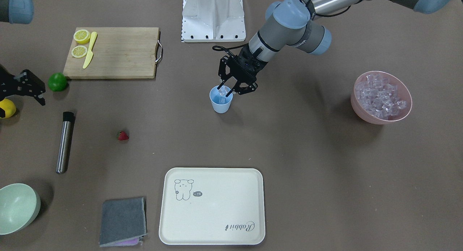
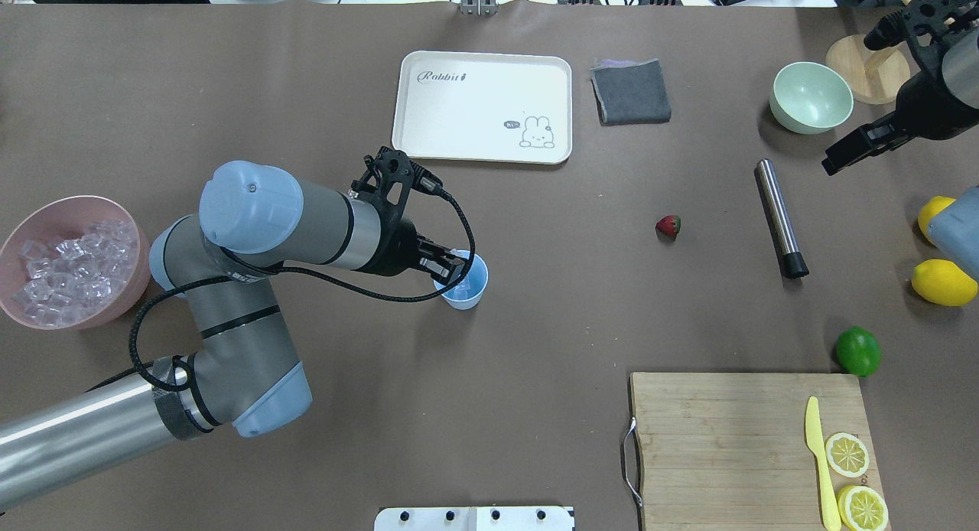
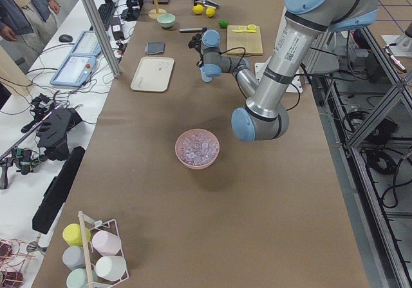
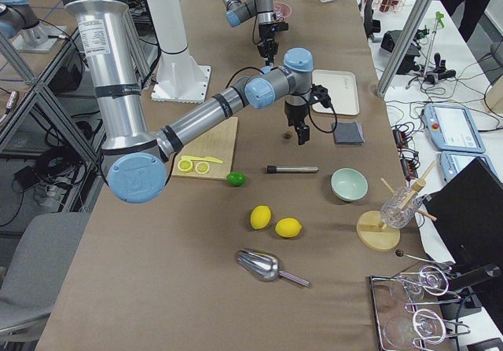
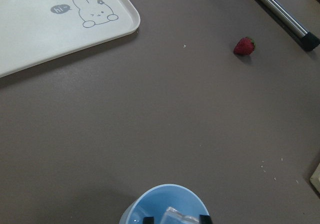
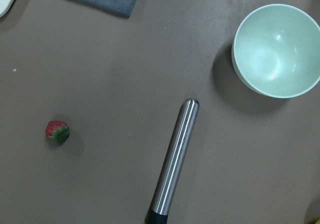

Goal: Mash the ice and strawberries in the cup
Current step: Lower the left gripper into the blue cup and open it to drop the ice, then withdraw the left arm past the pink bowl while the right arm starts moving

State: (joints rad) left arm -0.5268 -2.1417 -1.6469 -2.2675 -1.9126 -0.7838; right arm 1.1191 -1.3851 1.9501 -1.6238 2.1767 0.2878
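Above the mouth of the small pale-blue plastic cup (image 1: 220, 105), the left tool (image 1: 225, 93) is clamped on one clear glassy ice cube (image 5: 178, 217). Release only with the cube centred over the opening. Part the fingers slightly, so they miss the wall and the cup does not tip. The small red strawberry (image 1: 122, 136) lies on the bench, well apart from the cup. The right tool (image 2: 835, 162) hangs farther off; it is open.

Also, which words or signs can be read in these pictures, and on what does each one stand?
"Rabbit": cursive, near a corner of the tray.
"hi~": in the speech bubble beside the rabbit drawing on that tray.
Screens in the side views: too small to read.
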